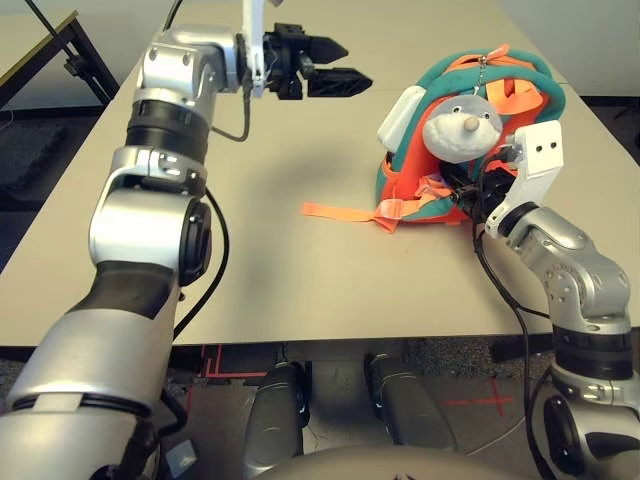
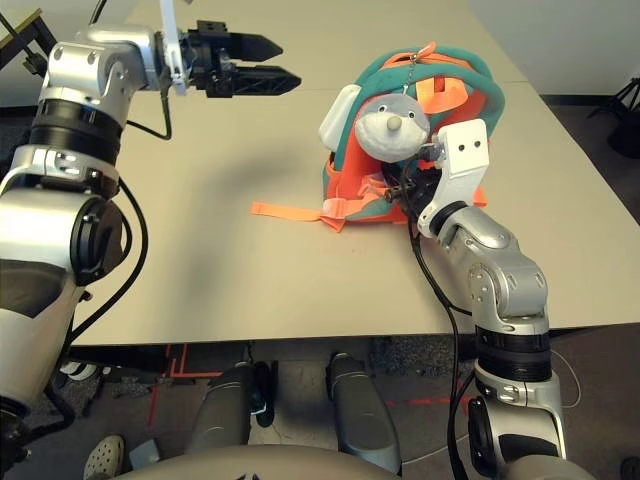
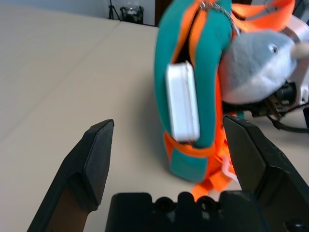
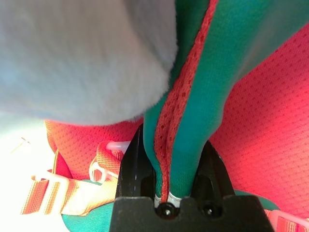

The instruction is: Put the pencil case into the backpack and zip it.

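Though half-inserted, pencil case point(image 3: 182, 101) white, flat.

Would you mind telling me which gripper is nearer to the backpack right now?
Right. The right gripper is clamped on the backpack's teal shoulder strap, while the left gripper hangs open above the table, apart from it.

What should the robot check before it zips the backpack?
1. Pencil case fully inside the backpack: not ok, it sticks out of the opening.
2. Left hand open and free: ok.
3. Right hand gripping the backpack: ok, shut on teal shoulder strap.
4. Backpack upright on the table: ok.
5. Zipper pull located: cannot tell.
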You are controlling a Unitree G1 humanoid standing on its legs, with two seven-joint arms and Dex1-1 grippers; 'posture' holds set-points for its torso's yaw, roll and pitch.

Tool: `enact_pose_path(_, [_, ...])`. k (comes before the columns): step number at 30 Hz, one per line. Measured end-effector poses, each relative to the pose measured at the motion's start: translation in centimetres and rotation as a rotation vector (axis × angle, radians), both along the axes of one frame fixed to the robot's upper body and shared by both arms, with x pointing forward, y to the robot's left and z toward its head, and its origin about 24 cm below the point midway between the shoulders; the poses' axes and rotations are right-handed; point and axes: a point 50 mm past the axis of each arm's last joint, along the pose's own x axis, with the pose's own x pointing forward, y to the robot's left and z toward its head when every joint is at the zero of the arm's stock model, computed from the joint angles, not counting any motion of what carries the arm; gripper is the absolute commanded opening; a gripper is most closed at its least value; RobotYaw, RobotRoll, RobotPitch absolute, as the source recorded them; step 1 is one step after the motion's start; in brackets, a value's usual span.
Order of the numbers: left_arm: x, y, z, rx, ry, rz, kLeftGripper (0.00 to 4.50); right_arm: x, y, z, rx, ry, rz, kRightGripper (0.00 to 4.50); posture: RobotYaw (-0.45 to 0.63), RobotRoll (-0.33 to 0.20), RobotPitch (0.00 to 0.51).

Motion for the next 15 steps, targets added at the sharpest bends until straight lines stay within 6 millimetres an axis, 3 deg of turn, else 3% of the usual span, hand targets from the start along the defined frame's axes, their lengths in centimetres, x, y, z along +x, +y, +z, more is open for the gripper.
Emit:
enact_pose_path(3, [-0.2, -0.1, -0.8, -0.005, 0.006, 0.019, 3.12, 0.1, 0.1, 0.0, -0.003, -0.001, 0.005, 0.55, -0.19, 0.000, 0.142])
enact_pose_path(7, [-0.4, -0.3, -2.1, -0.012, 0.049, 0.029, 3.04, 0.1, 0.2, 0.0, -0.006, -0.002, 0.011, 0.55, -0.19, 0.000, 0.140])
enact_pose_path(15, [-0.5, -1.9, -2.4, -0.025, 0.055, 0.006, 3.04, 0.1, 0.2, -0.1, -0.007, -0.002, 0.012, 0.55, -0.21, 0.000, 0.140])
